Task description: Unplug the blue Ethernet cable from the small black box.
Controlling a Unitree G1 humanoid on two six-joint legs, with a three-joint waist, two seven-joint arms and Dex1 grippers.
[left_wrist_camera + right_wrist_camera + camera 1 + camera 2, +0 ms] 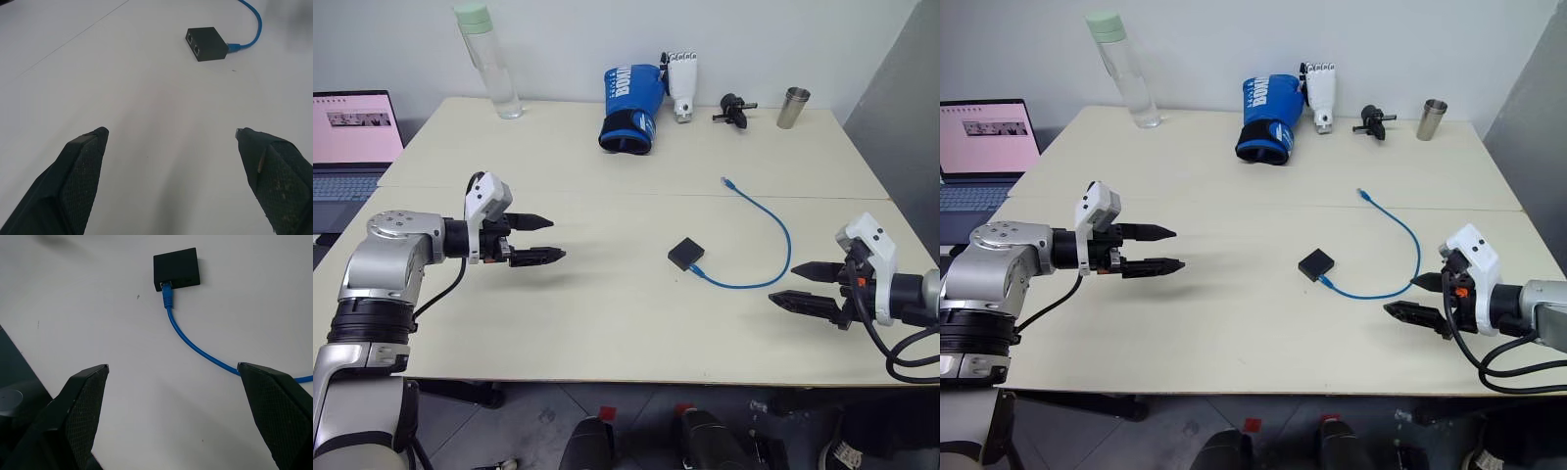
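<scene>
Both tools wide open, gripping nothing: left tool [538,240] hovering over bare table [558,157], right tool [808,286] hovering near the cable. Small black box [685,254] flat between them, closer to the right tool, blue cable [773,225] still plugged into the box side facing the right tool and curving off past its tips. Best to pin box with left tool, pinch plug [167,296] right at the port with right tool, pull straight out, not sideways.
</scene>
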